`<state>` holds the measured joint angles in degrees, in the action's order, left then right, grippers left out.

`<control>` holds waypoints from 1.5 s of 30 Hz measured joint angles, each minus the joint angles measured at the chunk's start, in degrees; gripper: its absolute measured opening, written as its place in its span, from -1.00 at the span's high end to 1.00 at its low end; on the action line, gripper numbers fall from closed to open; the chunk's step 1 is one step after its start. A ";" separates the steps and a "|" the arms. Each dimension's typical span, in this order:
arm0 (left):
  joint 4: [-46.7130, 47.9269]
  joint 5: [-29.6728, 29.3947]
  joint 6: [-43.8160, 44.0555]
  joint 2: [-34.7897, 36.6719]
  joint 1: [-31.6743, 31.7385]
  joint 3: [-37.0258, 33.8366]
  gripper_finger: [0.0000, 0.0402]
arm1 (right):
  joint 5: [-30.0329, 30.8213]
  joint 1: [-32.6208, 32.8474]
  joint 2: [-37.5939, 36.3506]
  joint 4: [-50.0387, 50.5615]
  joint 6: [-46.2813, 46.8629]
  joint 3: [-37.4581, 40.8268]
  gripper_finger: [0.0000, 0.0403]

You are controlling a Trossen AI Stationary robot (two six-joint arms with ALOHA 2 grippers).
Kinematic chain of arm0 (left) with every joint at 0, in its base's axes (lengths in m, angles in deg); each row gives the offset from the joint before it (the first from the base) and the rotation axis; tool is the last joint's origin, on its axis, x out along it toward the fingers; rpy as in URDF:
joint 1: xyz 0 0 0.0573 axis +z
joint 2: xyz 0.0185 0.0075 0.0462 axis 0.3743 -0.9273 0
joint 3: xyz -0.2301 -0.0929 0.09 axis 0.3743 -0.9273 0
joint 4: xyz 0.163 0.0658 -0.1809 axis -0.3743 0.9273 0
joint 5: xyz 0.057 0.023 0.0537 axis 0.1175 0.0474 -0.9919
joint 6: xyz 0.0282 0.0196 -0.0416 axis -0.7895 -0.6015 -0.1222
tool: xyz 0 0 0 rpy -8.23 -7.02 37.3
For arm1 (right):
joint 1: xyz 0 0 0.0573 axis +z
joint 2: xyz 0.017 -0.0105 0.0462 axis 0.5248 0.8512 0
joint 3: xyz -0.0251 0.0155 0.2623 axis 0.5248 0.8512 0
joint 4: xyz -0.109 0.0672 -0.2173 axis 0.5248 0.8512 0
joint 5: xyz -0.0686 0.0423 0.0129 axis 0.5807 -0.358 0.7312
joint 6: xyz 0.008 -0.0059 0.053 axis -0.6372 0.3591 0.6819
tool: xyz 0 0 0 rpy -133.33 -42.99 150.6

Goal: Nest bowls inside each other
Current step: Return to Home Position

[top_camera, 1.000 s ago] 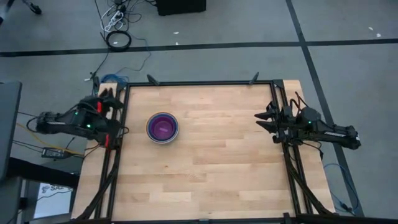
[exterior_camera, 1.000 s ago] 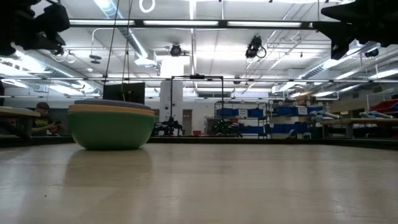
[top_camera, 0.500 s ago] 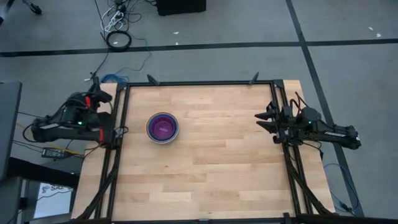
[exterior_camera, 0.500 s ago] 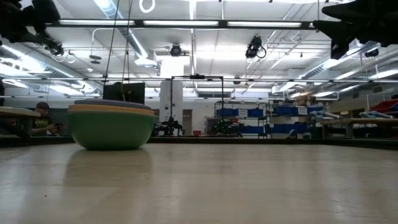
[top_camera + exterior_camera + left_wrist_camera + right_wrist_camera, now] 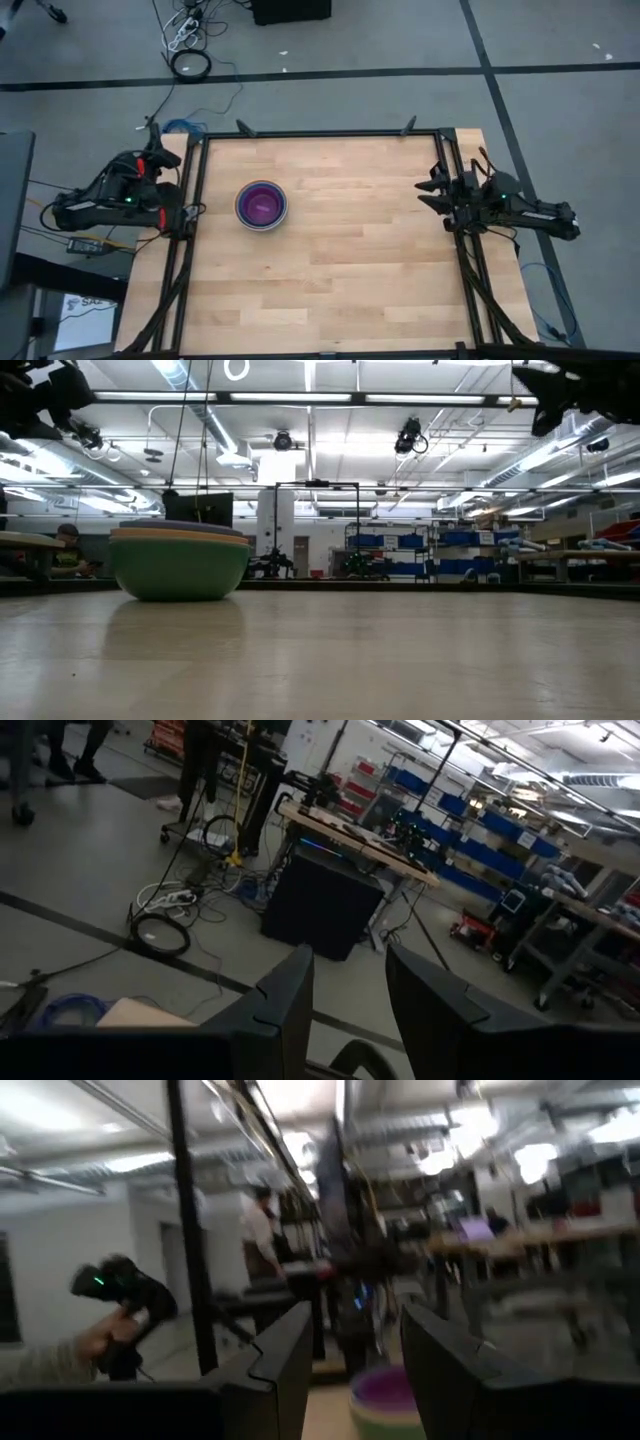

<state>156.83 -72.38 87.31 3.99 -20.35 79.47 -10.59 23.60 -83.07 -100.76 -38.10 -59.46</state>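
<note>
The bowls stand nested in one stack (image 5: 262,205) on the left half of the wooden table. Purple shows innermost from above. In the low view the green outer bowl (image 5: 180,568) rests on its base, with an orange and a greyish rim above it. My left gripper (image 5: 153,158) is drawn back over the table's left edge, open and empty, pointing toward the far side (image 5: 350,1005). My right gripper (image 5: 428,192) hovers at the right edge, open and empty, pointing toward the stack (image 5: 385,1398) across the table.
Black frame rails (image 5: 185,250) run along the table's left and right sides. Cables and a coil (image 5: 190,64) lie on the floor beyond the far edge. A person's hand with a controller (image 5: 110,1295) shows beyond the table's left side.
My left gripper has swung away from the bowls toward the table's left edge and still faces the far side, staying open. My right gripper has tipped upward a little in place. The stack of bowls has not moved.
</note>
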 joint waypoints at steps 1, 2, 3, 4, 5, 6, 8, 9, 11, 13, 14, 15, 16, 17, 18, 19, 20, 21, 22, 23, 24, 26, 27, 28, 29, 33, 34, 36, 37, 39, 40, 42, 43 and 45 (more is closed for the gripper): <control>0.03 0.02 0.39 0.00 0.00 -0.04 0.31 | -0.66 0.00 -0.15 -1.47 -0.09 0.00 0.29; -0.02 -0.04 1.22 0.21 0.01 -0.04 0.31 | -1.37 0.00 -0.25 -2.78 -0.13 0.00 0.29; -0.05 -0.21 1.48 0.82 0.00 -0.06 0.31 | -1.79 0.00 -0.33 -4.16 -0.12 0.00 0.29; -0.13 -0.46 1.89 1.54 0.00 -0.07 0.31 | -2.27 0.00 -0.33 -5.46 0.06 0.00 0.29; -0.10 -0.82 2.77 2.27 0.02 -0.06 0.31 | -2.75 0.00 -0.33 -6.72 0.18 0.00 0.29; 0.02 -0.85 3.31 3.00 0.00 -0.06 0.31 | -3.17 0.00 -0.33 -7.78 0.25 0.00 0.29; 0.00 -0.77 3.57 4.67 0.00 -0.06 0.31 | -3.35 0.00 -0.33 -9.08 0.20 0.00 0.29; 0.07 -0.30 2.68 5.38 0.00 -0.06 0.31 | -3.29 0.00 -0.33 -9.03 0.10 0.00 0.29; -0.07 1.13 1.03 6.11 0.00 -0.16 0.31 | -2.83 0.00 -0.31 -7.74 0.02 0.00 0.29; -0.27 2.44 0.91 6.69 0.00 -1.06 0.31 | -2.20 0.00 -0.22 -5.40 1.11 0.00 0.29; -0.54 2.77 1.29 6.75 0.00 -1.54 0.31 | -2.19 0.00 -0.18 -3.93 1.47 0.00 0.29; -1.27 2.81 1.56 6.71 0.00 -1.97 0.31 | -2.19 0.00 -0.17 -2.42 1.75 0.00 0.29; -2.10 2.83 1.60 6.67 0.00 -2.43 0.31 | -2.16 0.00 -0.17 -0.92 1.85 0.00 0.29; -2.82 2.83 1.67 6.69 0.00 -2.91 0.31 | -1.95 0.00 -0.17 0.57 1.85 0.00 0.29; -3.72 2.80 1.63 6.71 -0.01 -3.52 0.31 | -1.51 0.00 -0.17 1.94 1.86 0.00 0.29; -4.20 2.86 1.64 6.69 -0.02 -4.10 0.31 | -1.03 0.00 -0.17 3.14 1.85 0.00 0.29; -5.04 3.07 1.66 6.69 -0.02 -4.69 0.31 | -0.69 0.00 -0.15 3.99 1.75 0.00 0.29; -5.70 3.26 1.63 6.69 -0.01 -5.30 0.31 | -0.65 0.00 -0.15 4.31 1.66 0.21 0.29; -6.54 3.36 1.63 6.69 -0.01 -6.05 0.31 | -0.64 0.00 -0.15 4.26 1.64 0.68 0.29; -7.39 3.48 1.61 6.69 -0.01 -6.99 0.31 | -0.62 0.00 -0.15 4.41 1.66 1.10 0.29; -8.54 3.69 1.62 6.69 -0.02 -7.99 0.31 | -0.69 0.00 -0.13 4.45 1.65 1.61 0.29; -11.60 4.28 1.42 6.69 -0.05 -10.52 0.31 | -1.01 0.04 -0.14 4.20 1.62 2.87 0.29; -13.73 4.59 1.08 6.69 -0.14 -12.03 0.31 | -1.01 0.15 -0.15 3.50 1.77 3.85 0.29; -16.07 4.61 0.76 6.67 -0.30 -13.68 0.31 | -1.00 0.26 -0.15 2.33 2.06 5.02 0.29; -18.58 4.63 -0.09 6.64 -0.53 -15.43 0.31 | -1.02 0.48 -0.15 0.75 2.32 6.38 0.29; -27.99 5.34 -4.05 6.63 -2.28 -22.31 0.31 | -0.55 1.81 0.13 0.11 2.92 8.23 0.29; -29.96 5.41 -5.02 6.62 -2.87 -23.71 0.31 | -0.01 2.23 0.31 0.04 2.80 8.24 0.29; -31.49 6.78 -7.30 6.53 -4.12 -24.66 0.31 | 0.40 2.93 0.38 0.23 1.91 8.24 0.29; -32.40 6.36 -9.73 6.31 -4.47 -24.63 0.31 | 0.36 3.19 0.34 0.16 1.13 8.24 0.29; -33.76 5.84 -14.84 5.88 -5.59 -24.65 0.31 | -0.18 3.60 0.35 1.44 -0.24 8.24 0.29; -33.85 5.63 -16.62 5.89 -6.15 -24.65 0.31 | -0.23 3.82 0.35 2.75 -0.77 8.26 0.29; -33.82 4.52 -17.17 5.89 -6.77 -24.65 0.31 | 0.29 3.93 0.37 5.74 -0.86 8.26 0.29; -33.73 4.04 -17.22 5.88 -7.08 -24.62 0.31 | 0.70 3.93 0.37 7.22 -0.50 8.26 0.29; -33.62 3.19 -20.36 5.73 -7.44 -24.56 0.31 | 0.94 3.93 0.43 10.03 0.05 8.26 0.29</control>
<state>123.21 -69.19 66.94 9.73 -27.79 54.91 -9.64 27.54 -82.64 -90.73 -38.05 -51.19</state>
